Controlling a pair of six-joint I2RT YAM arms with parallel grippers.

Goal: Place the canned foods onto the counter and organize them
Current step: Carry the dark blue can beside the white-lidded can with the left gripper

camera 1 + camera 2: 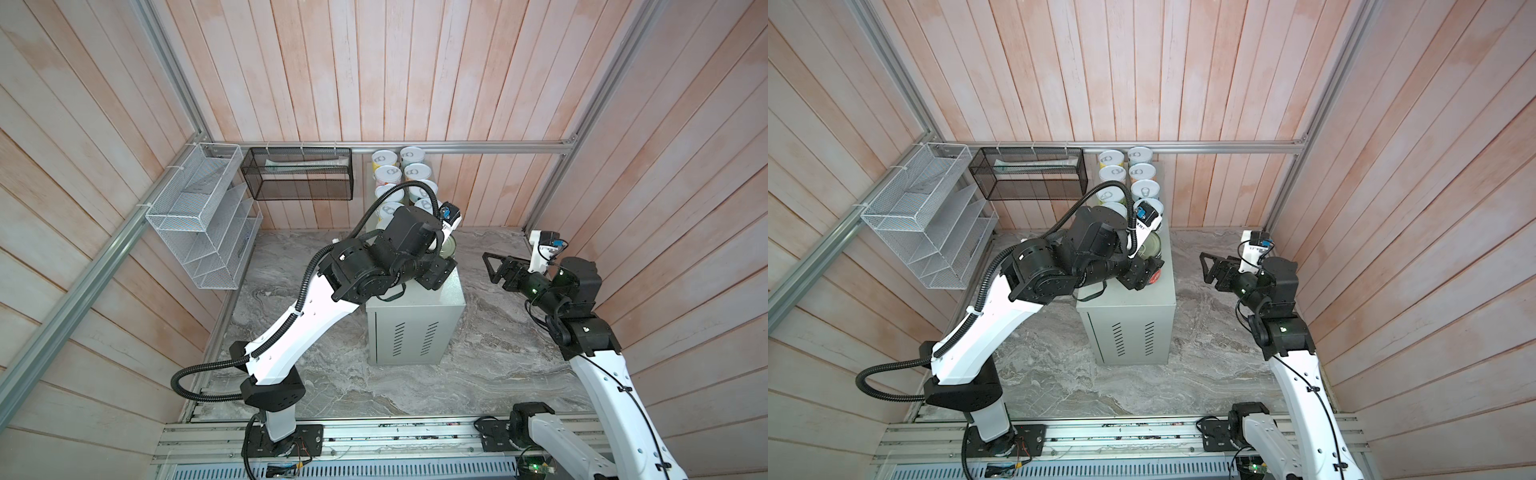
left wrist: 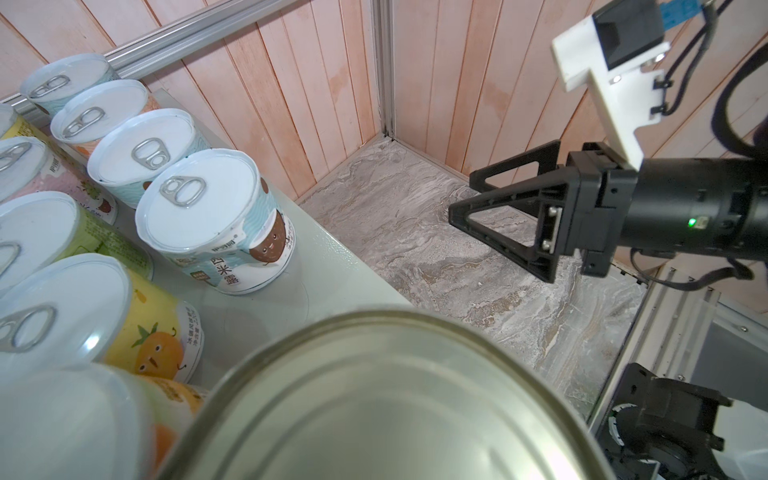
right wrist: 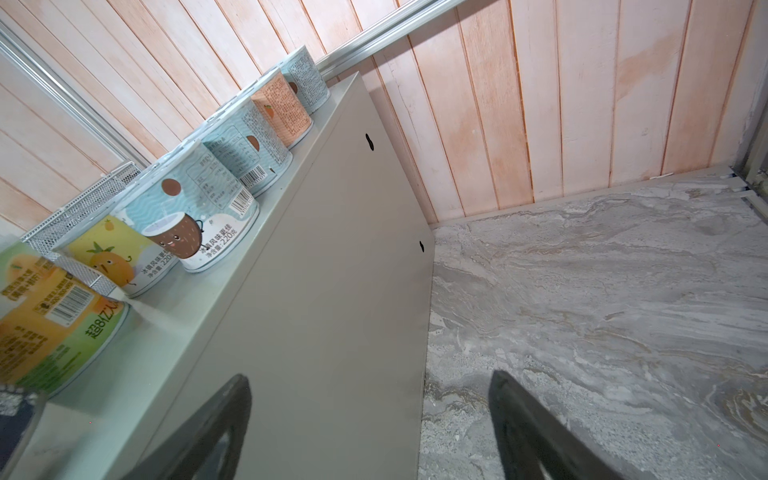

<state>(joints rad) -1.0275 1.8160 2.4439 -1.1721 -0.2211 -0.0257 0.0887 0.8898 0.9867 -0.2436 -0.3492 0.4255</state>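
In both top views: small tins (image 1: 388,174) upright in two tidy rows on the far half of the worktop (image 1: 451,297); left gripper (image 1: 442,264) stretched over the middle of that top, wrapped round the tall tin (image 1: 449,248) just near of the right-hand row; fingers there mostly masked by the wrist, so judged pinching the tin rather than plainly seen to; right gripper (image 1: 490,268) off to the right above the marble surface (image 1: 498,340), well apart from the worktop, fingers spread, carrying nothing; no tin lying on the marble.

From the left wrist: silvery lid of the tall tin (image 2: 395,395) filling the foreground; beyond it nine small tins, four in the right row, five in the left, all upright; a bare patch of worktop (image 2: 324,274) between that lid and the nearest pale-blue coconut tin (image 2: 216,224); impossible to tell whether seated or just above the top.

From the right wrist: right-hand row side-on along the worktop (image 3: 187,316); two dark fingers (image 3: 224,415) wide apart, nothing between them.

Judged nearly finished; left to do: setting the tall tin down at the near end of the right row, letting go, perhaps squaring the rows.
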